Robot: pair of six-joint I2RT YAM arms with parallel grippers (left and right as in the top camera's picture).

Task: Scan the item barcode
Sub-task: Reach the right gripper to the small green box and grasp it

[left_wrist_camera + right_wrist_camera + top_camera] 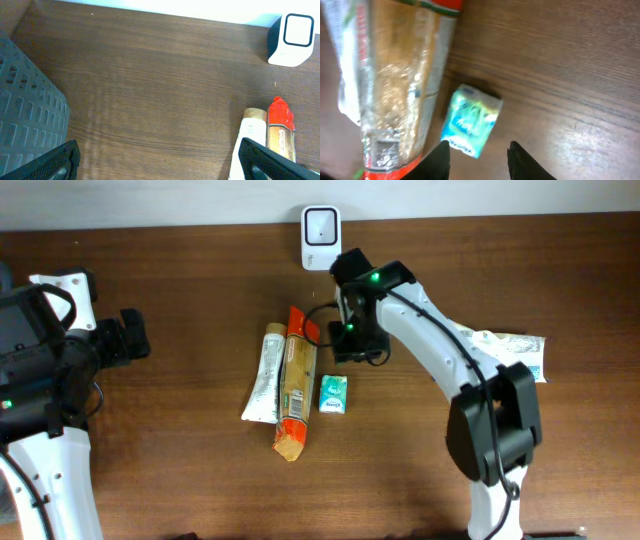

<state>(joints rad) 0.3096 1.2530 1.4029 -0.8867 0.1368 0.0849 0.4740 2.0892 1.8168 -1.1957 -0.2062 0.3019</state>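
Print on teal packet (470, 122) unreadable; right hand (479, 149) part-open beside it, left hand (157, 152) wide open.

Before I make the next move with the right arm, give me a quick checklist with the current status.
1. Right fingers around an item: not ok; they stand apart over bare table, nothing between them.
2. Teal packet within reach: ok; it lies just ahead of the fingertips, untouched.
3. Clearance from the orange packet: not ok; it lies close beside the teal packet.
4. Barcode side known: cannot tell; none shows on the teal packet.
5. Scanner unblocked: ok; upright at the table's far edge.
6. Left fingers out of the way: ok; open, empty, off to the side.
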